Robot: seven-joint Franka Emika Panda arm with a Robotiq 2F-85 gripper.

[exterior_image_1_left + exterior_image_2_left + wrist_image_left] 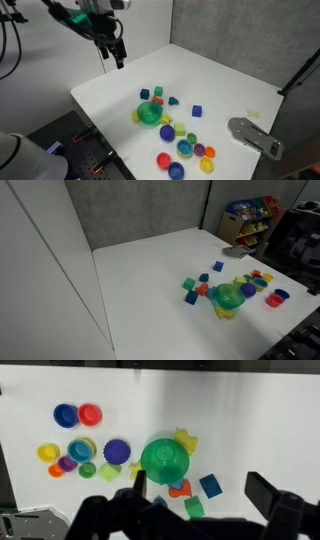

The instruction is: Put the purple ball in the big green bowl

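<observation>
The big green bowl [148, 113] stands open side up near the middle of the white table, and shows in the wrist view [163, 457] and in an exterior view [228, 296]. A small round purple thing, which I take for a purple cup [67, 463], lies among the coloured cups away from the bowl; it also shows in an exterior view [199, 150]. My gripper [115, 55] hangs high above the table near the blocks and the bowl, open and empty. In the wrist view its fingers [200, 485] frame the blocks beside the bowl.
A scalloped purple ball [117, 452], a blue cube [211, 485], a green cube [194, 507] and an orange piece [180, 488] lie around the bowl. Blue and red cups [78, 414] lie further off. A grey flat object [255, 135] sits at the table edge.
</observation>
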